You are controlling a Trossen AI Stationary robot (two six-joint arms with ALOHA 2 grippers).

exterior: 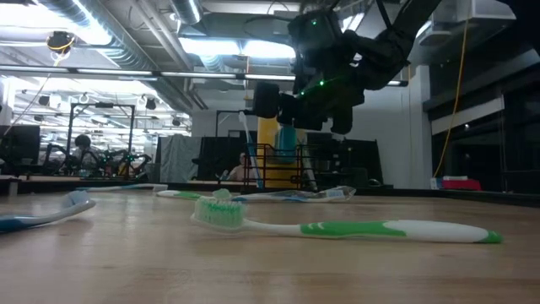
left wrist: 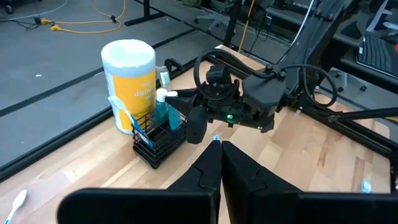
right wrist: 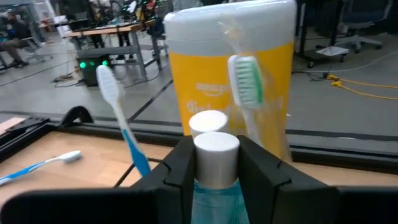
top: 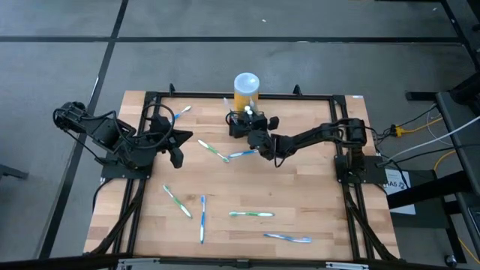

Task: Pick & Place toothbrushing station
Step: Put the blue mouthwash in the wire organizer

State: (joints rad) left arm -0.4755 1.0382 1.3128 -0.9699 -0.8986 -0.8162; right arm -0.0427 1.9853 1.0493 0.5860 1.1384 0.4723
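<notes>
1. The left gripper (top: 177, 159) hovers high over the left part of the light wooden table (top: 315, 195), its two dark fingers (left wrist: 214, 163) pressed together on nothing.
2. Seven loose toothbrushes show in the high view: a blue one (top: 182, 112) at the back left, a green one (top: 178, 201), a blue one (top: 202, 218), a green one (top: 213, 151), a blue one (top: 241, 154), a green one (top: 251, 214) and a blue one (top: 288, 238).
3. One small black wire-mesh toothbrushing station (left wrist: 159, 138) stands at the back centre, just in front of one yellow cylinder with a white round top (top: 246, 91).
4. The right gripper (right wrist: 215, 163) reaches in over the station, pinching a blue white-capped tube (right wrist: 216, 152); two toothbrushes stand upright beside it.
</notes>
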